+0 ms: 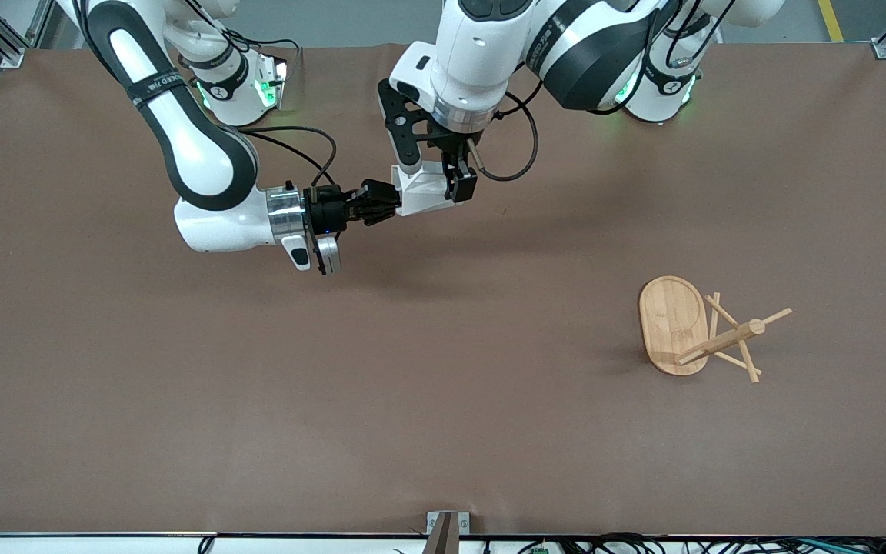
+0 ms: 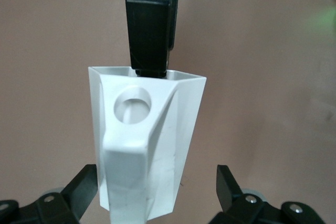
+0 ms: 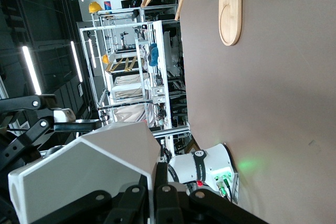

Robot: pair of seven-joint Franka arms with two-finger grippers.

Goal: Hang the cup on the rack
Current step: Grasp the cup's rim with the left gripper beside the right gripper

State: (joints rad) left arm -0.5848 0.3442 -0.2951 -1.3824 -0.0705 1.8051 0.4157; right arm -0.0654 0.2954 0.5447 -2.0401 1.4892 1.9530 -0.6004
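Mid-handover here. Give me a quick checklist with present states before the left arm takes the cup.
1. Right tool shut on the cup, pinching its rim: ok.
2. Left tool open, one finger on each side of the cup: ok.
3. Cup handle faces the left wrist camera, its hole unblocked: ok.
4. Cup is off the table: ok.
5. Rack upright on its base, toward the left arm's end of the table: ok.
6. Left fingers touching the cup walls: not ok, gaps show on both sides.

You can see the cup's [image 2: 142,145] bottom end in the left wrist view, near the lower edge.
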